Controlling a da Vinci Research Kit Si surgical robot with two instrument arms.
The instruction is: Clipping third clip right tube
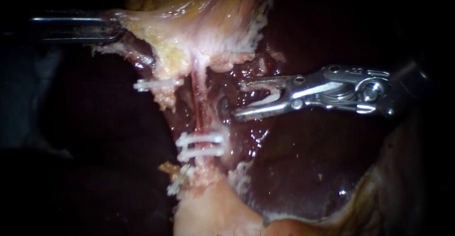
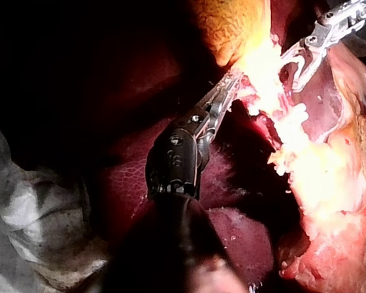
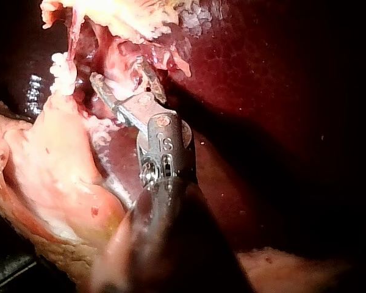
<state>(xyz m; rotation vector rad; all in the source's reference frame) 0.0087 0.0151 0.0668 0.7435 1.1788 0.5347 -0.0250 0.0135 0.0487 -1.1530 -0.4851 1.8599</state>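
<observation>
My left instrument [image 2: 234, 81] reaches out over the dark red liver [image 2: 128, 177], its slim metal jaws clamped on the edge of a brightly lit band of pale tissue [image 2: 265, 67]. Just beyond that band, my right instrument [image 2: 291, 71] carries a white clip [image 2: 301, 61] seated between its wide-spread jaws, close against the strand. Yellow-orange tissue [image 2: 232, 24] lies ahead, and a crumpled grey-white cloth [image 2: 43, 220] lies off to one side.

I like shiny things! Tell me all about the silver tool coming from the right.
The silver metal right instrument reaches in from the right over dark red liver. Its two jaws stand apart, carrying a curved white plastic clip between them. The tips sit beside the thin pinkish tube, not yet around it.
</observation>
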